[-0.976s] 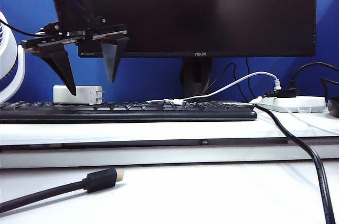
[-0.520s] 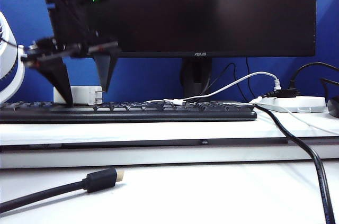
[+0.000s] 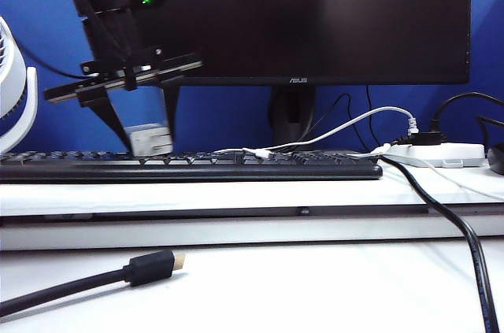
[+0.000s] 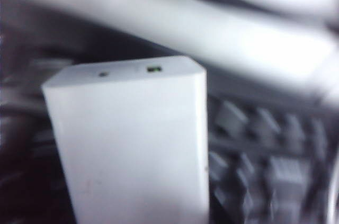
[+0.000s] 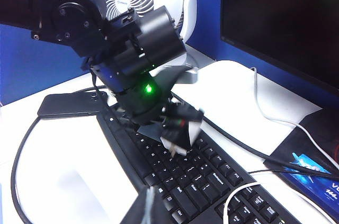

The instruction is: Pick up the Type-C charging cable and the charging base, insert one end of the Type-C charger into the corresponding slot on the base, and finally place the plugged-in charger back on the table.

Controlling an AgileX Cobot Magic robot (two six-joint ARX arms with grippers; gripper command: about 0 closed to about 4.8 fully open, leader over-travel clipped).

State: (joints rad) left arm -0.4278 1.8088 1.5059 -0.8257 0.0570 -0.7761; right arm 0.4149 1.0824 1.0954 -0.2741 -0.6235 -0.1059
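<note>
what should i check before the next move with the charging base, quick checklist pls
1. Left gripper closed on the charging base above the keyboard: ok.
2. Base's port face unobstructed in the left wrist view: ok.
3. Grip firm enough to carry: cannot tell, picture blurred.
4. Type-C charging cable plug picked up: not ok, lies in front of the keyboard.
5. Right gripper ready: cannot tell, empty but whether it is open or closed is not seen.
</note>
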